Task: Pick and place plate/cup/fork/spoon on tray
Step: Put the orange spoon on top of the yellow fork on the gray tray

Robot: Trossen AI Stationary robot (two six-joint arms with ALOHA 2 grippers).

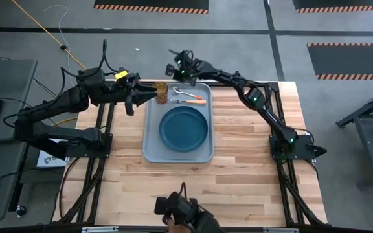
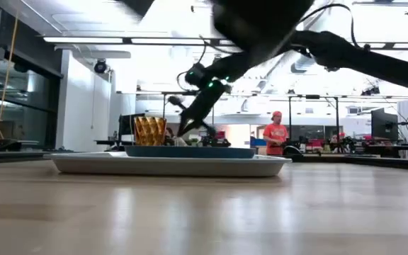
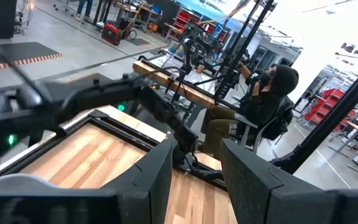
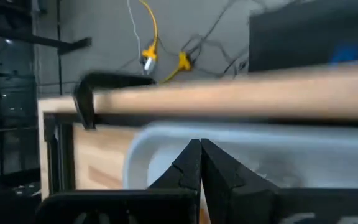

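Note:
The light grey-blue tray (image 1: 153,145) lies mid-table. The dark blue plate (image 1: 184,127) rests flat in its middle. The amber cup (image 1: 162,94) stands upright in the tray's far left corner, also in the low view (image 2: 149,131). The fork (image 1: 198,101) and spoon (image 1: 188,95) lie side by side along the tray's far end. My left gripper (image 1: 145,97) is just left of the cup, open (image 3: 194,180) with nothing between the fingers. My right gripper (image 1: 173,70) hovers past the tray's far edge, shut and empty (image 4: 199,155).
Bare wood lies right of the tray (image 1: 258,149) and toward the near edge. A dark camera mount (image 1: 183,210) sits at the near edge. A person sits beyond the table (image 3: 260,106); another stands far off (image 2: 275,138).

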